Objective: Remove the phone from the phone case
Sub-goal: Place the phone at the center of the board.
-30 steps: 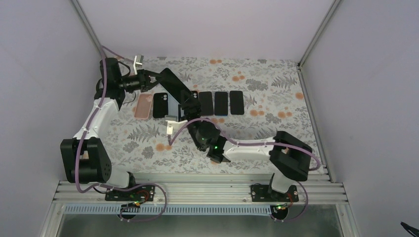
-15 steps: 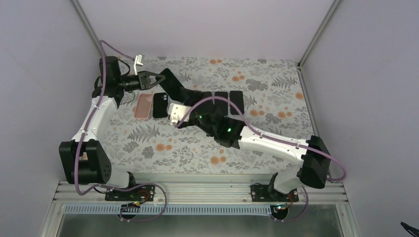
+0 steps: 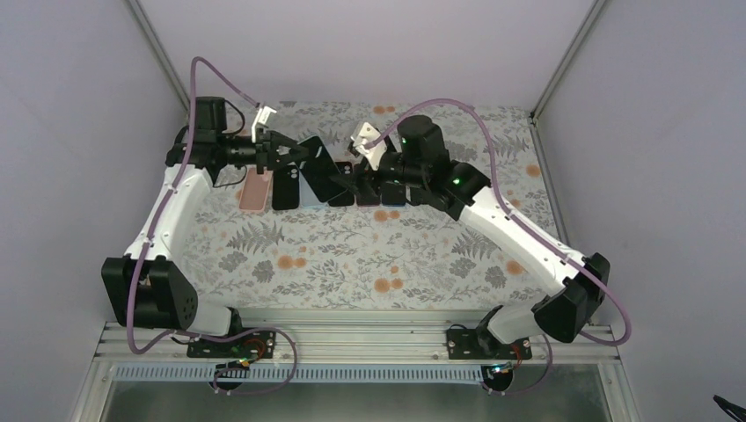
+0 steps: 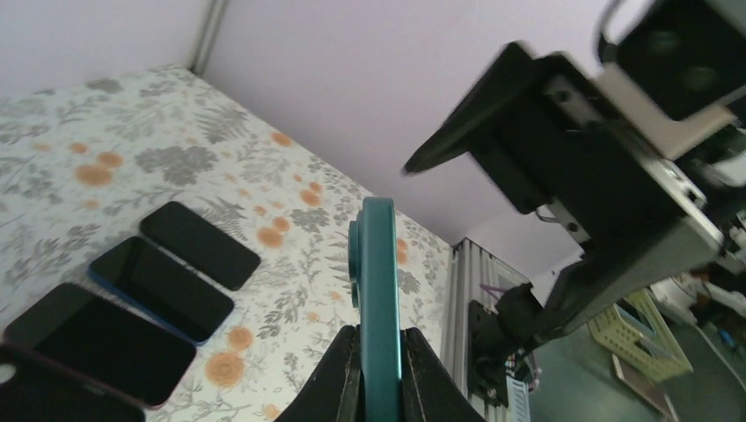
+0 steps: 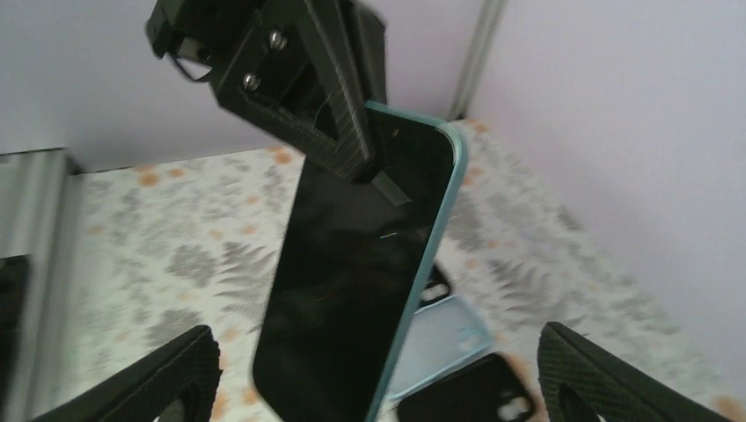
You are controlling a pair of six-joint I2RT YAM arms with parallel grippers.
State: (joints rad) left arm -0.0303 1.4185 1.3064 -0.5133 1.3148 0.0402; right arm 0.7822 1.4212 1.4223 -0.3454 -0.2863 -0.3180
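L gripper (image 3: 286, 151) is clamped on the phone (image 5: 352, 281), which sits in its teal case (image 4: 380, 290), up in the air over the table (image 3: 352, 264). R gripper (image 5: 376, 332) has fingers wide apart, w/ the phone's low end between them. L fingers cover the screen's top. Below lie a pink case (image 3: 255, 189), black case (image 3: 285, 189) & dark phones (image 4: 158, 286).

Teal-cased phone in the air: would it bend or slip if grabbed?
Probably stiff: the black phone in its teal case sticks straight out from the left gripper, pinched at one end, without sagging. Its smooth dark screen may be slippery, and the case's edges likely grip better.
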